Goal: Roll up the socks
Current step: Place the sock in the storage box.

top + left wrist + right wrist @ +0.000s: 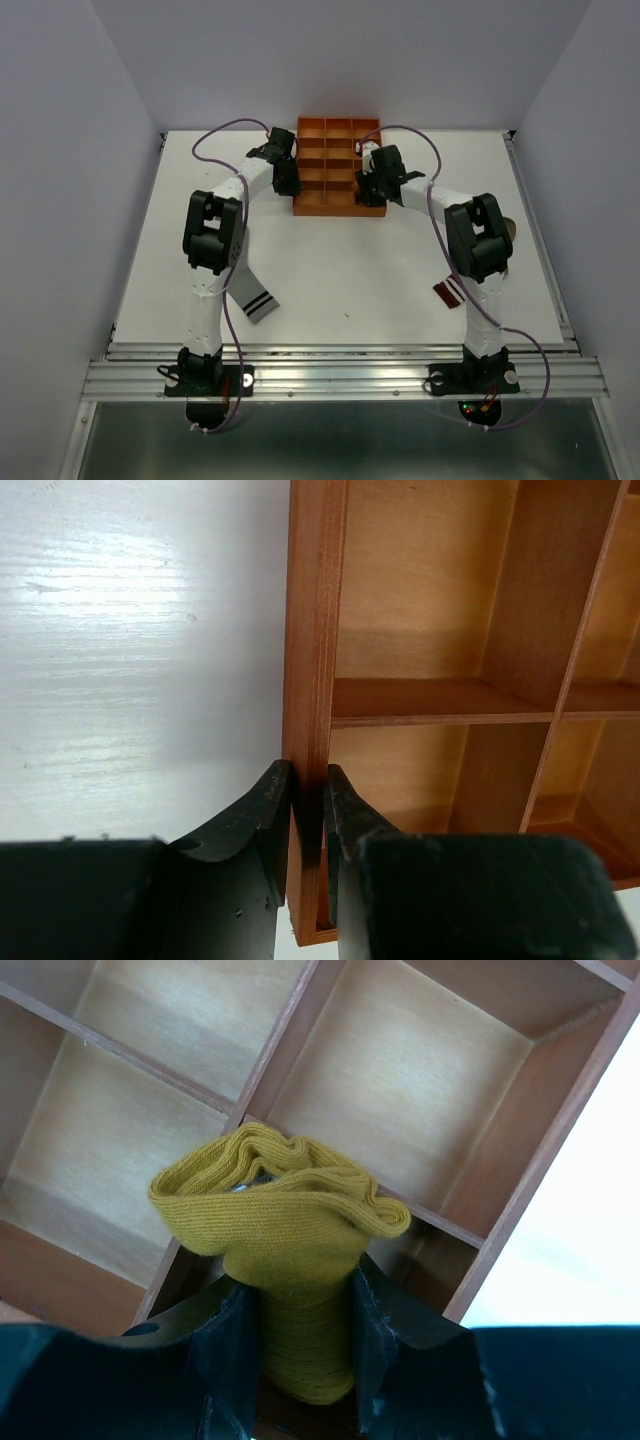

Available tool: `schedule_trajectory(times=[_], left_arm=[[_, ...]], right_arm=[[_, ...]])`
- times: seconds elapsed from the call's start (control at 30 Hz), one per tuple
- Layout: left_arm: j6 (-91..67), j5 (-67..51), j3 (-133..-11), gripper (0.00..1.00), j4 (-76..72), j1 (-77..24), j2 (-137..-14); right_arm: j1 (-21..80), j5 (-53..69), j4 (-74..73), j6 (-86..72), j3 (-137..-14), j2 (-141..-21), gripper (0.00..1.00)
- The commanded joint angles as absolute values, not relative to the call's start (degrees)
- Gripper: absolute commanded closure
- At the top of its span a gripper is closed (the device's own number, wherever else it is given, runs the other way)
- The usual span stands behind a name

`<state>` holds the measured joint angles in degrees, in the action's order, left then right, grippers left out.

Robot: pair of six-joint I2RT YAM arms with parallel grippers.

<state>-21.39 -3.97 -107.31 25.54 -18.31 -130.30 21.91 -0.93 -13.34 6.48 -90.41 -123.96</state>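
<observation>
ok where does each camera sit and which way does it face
top external: above and behind the bases, looking down on the table; both arms show.
left wrist: looks along the left gripper, clamped on the orange tray wall.
right wrist: looks past the right gripper holding the mustard sock.
shared: all see that tray.

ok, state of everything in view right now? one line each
left gripper, shut on the tray, on its left wall
right gripper, shut on the mustard sock
mustard sock, rolled up, held over the tray compartments
grey sock, unrolled, flat on the table
brown sock, unrolled on the table, partly hidden by the right arm
tray, on the table, held
</observation>
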Motion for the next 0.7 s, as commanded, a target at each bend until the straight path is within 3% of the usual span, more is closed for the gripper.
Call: schedule_trajectory(times=[0.0,0.3,0.67], left_arm=[[-28.73,5.96,-107.23,1.00,24.52,-13.80,-130.52],[-33.49,12.22,-105.47,1.00,23.82,-13.80,-128.94],[-29.27,5.80,-102.92,1.00,19.95,-15.82,-127.53]], right_arm=[[18.19,-11.25,-32.70,4.92,-83.06,-127.09,0.99],[18.19,-14.77,-32.70,5.71,-79.10,-124.28,0.99],[18.81,-10.11,-30.68,7.38,-83.32,-129.20,0.99]])
